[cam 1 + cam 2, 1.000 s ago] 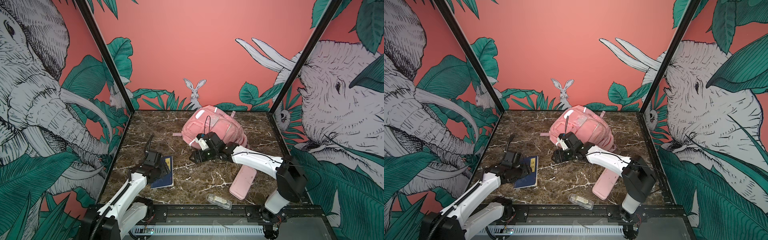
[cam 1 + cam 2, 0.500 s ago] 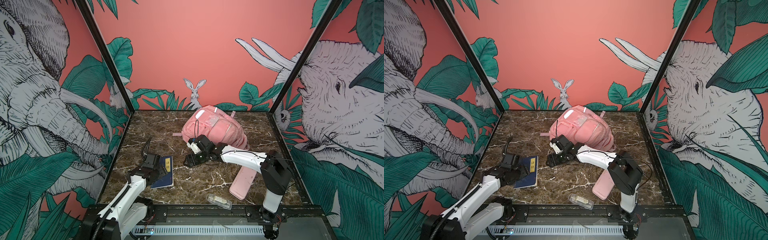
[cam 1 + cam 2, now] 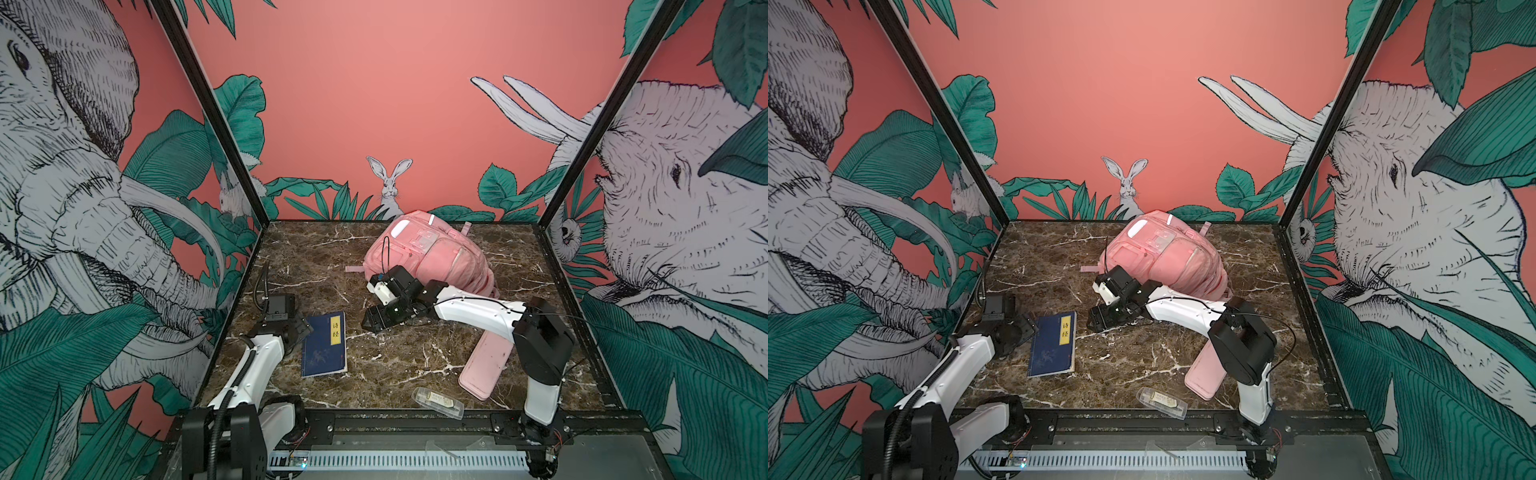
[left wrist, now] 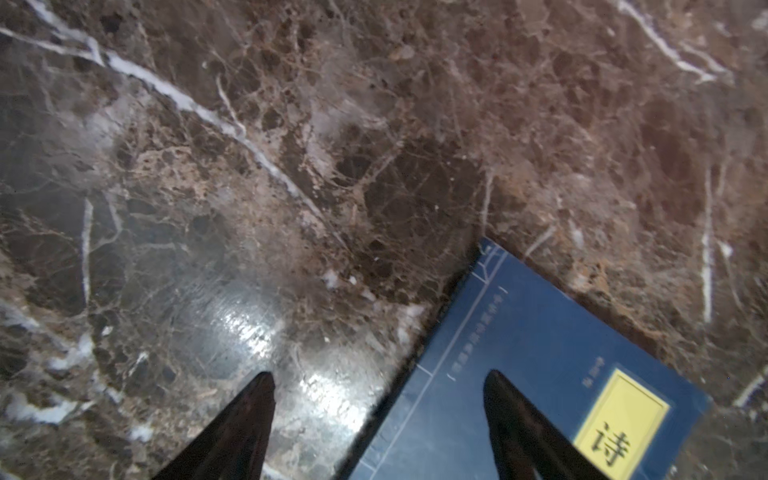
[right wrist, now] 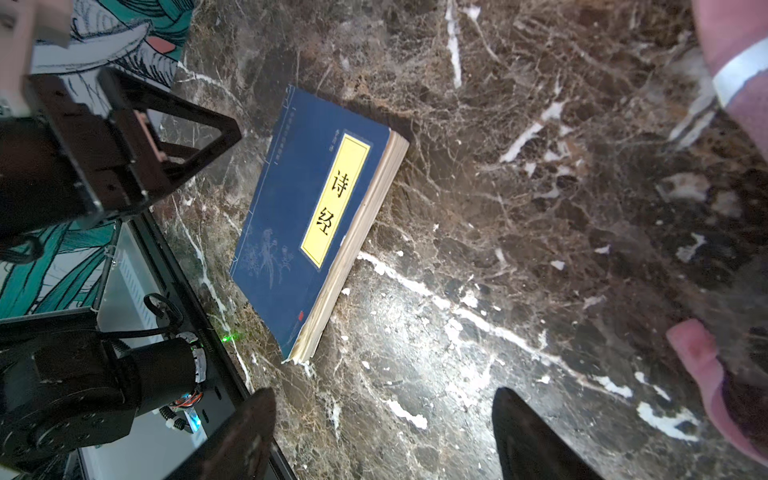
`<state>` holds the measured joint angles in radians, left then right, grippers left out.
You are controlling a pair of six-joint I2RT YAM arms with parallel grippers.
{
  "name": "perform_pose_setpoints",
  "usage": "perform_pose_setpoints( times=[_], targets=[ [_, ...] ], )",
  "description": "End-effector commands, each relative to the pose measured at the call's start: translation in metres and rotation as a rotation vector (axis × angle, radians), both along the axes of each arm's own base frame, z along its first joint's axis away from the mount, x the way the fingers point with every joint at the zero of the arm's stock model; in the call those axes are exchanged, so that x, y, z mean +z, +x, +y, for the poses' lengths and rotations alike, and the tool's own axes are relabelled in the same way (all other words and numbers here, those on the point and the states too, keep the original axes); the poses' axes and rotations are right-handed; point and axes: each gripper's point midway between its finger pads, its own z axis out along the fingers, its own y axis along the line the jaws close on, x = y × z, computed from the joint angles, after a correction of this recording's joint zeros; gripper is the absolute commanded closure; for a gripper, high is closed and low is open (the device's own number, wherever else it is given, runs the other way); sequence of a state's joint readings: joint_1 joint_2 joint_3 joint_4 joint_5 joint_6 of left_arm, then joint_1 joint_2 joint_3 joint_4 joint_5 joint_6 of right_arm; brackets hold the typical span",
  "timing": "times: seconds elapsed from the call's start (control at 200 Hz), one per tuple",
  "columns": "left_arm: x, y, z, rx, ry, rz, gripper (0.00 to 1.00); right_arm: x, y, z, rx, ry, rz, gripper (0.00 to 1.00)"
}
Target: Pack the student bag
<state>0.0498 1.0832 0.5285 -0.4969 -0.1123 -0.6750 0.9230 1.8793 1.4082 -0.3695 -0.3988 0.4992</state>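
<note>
The student bag (image 3: pixel 428 257) (image 3: pixel 1167 257) is a pink backpack lying on its side at the back of the marble table. A blue book (image 3: pixel 325 344) (image 3: pixel 1054 344) with a yellow title label lies flat at front left. My left gripper (image 3: pixel 301 328) (image 4: pixel 378 399) is open over the book's (image 4: pixel 540 374) left edge near its far corner, one finger above the cover, the other above bare marble. My right gripper (image 3: pixel 372 322) (image 5: pixel 382 411) is open and empty, low over the table in front of the bag, pointing at the book (image 5: pixel 307 216).
A flat pink pencil case (image 3: pixel 484 365) (image 3: pixel 1204 374) lies at front right under the right arm. A small clear plastic box (image 3: pixel 437 402) (image 3: pixel 1162 402) lies near the front edge. A loose bag strap (image 3: pixel 353 269) trails left on the table (image 3: pixel 395 365). Printed walls enclose three sides.
My right gripper has moved left and forward, away from the bag's front and down toward the table middle. The left gripper has moved left and turned beside the book.
</note>
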Motion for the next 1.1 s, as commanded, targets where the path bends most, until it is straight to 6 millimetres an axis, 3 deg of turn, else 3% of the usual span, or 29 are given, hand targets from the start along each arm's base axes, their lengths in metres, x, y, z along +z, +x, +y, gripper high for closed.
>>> perform_pose_setpoints(
  times=[0.0,0.255,0.465,0.62,0.81,0.945,1.095],
  targets=[
    [-0.017,-0.004,-0.013,-0.026,-0.082,0.008,0.2,0.001,0.0,-0.001,0.022,-0.033,-0.031,0.19],
    [-0.033,-0.018,-0.031,-0.071,-0.169,0.024,0.21,-0.015,-0.001,0.007,-0.021,0.009,0.032,0.23],
    [-0.025,-0.007,-0.058,-0.143,-0.217,-0.022,0.24,-0.029,-0.005,0.013,-0.018,0.017,0.089,0.32],
    [-0.028,-0.003,-0.085,-0.182,-0.257,-0.019,0.25,-0.037,-0.007,0.017,-0.018,0.024,0.12,0.39],
    [-0.027,0.005,-0.104,-0.208,-0.298,-0.038,0.27,-0.054,-0.006,0.017,-0.054,0.007,0.159,0.48],
    [-0.02,0.014,-0.12,-0.252,-0.314,-0.05,0.28,-0.069,-0.003,0.01,-0.082,-0.034,0.173,0.49],
    [-0.02,0.019,-0.139,-0.294,-0.345,-0.068,0.28,-0.086,0.008,-0.009,-0.149,-0.095,0.184,0.41]
  ],
)
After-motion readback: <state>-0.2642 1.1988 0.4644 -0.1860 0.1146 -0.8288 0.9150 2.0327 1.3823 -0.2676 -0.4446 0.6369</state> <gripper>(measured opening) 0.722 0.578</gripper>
